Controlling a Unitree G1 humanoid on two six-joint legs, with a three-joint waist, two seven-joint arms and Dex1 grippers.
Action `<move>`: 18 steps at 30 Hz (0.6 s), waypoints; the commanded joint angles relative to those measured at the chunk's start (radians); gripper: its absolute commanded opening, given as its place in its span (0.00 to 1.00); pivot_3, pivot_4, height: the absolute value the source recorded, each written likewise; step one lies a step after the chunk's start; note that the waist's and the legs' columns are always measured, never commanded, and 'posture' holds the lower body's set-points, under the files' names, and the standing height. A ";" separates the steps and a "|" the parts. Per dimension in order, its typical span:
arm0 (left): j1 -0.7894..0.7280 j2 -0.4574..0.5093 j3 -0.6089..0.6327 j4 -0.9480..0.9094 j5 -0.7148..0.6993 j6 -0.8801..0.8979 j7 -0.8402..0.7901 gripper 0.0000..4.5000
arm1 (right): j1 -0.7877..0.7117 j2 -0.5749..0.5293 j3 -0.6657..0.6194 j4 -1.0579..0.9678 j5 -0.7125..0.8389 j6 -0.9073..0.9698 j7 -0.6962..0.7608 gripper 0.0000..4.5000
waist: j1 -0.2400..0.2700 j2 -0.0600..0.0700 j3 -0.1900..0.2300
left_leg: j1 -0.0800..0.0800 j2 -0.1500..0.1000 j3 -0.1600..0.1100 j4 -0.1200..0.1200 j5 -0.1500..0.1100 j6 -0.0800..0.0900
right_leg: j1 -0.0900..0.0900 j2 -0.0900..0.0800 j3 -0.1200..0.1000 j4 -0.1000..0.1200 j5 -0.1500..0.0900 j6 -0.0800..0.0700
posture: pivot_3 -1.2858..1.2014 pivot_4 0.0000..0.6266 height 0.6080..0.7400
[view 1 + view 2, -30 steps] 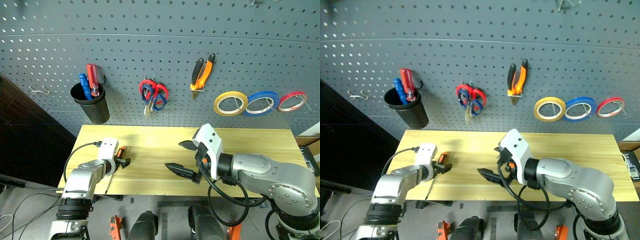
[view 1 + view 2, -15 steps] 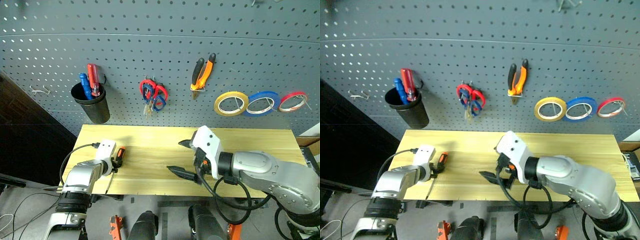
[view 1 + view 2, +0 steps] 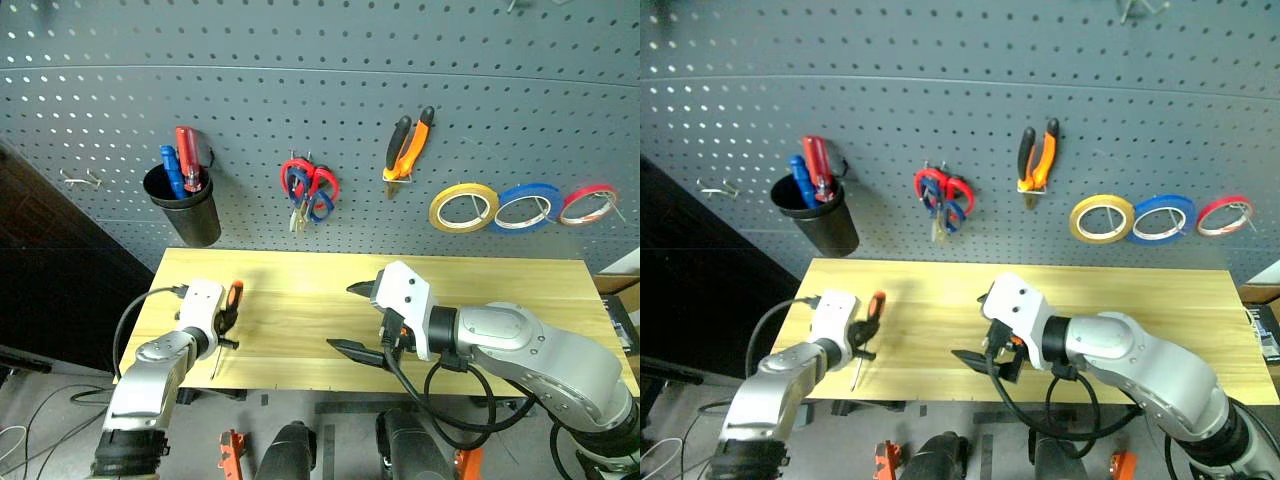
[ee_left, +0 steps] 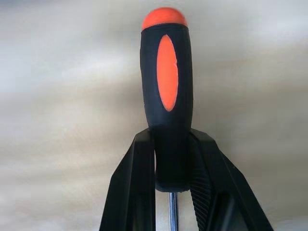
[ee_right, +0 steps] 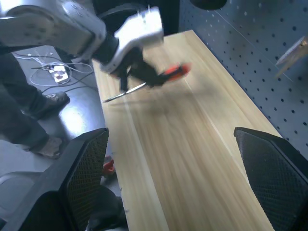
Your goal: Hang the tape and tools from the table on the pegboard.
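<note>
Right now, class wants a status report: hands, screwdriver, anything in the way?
Left hand shut on screwdriver, lifted off table. Right hand open, empty. Path to pegboard looks clear.

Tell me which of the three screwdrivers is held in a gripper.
The orange-and-black screwdriver, clamped in the left gripper over the table. The blue and red ones stand in the black cup.

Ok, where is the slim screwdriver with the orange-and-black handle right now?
The slim orange-and-black screwdriver is clamped in the left gripper over the left end of the pale wooden table.
</note>
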 commanded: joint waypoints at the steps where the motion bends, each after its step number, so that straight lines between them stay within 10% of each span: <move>1: 0.068 0.016 0.043 -0.226 -0.005 -0.157 -0.020 0.13 | 0.005 -0.016 -0.046 -0.009 -0.014 -0.063 0.053 1.00 | 0.006 -0.001 -0.002 | 0.000 0.000 0.000 0.000 0.000 0.000 | 0.000 0.000 0.000 0.000 0.000 0.000 | 0.53 0.29 1.00; 18: -0.579 -0.078 0.052 -0.130 -0.020 -0.167 0.207 0.13 | -0.082 -0.038 -0.034 0.156 -0.142 -0.224 0.252 1.00 | 0.051 -0.017 -0.066 | 0.002 -0.002 0.003 0.001 0.001 0.000 | 0.001 0.004 -0.002 0.002 0.001 0.000 | 0.57 0.13 1.00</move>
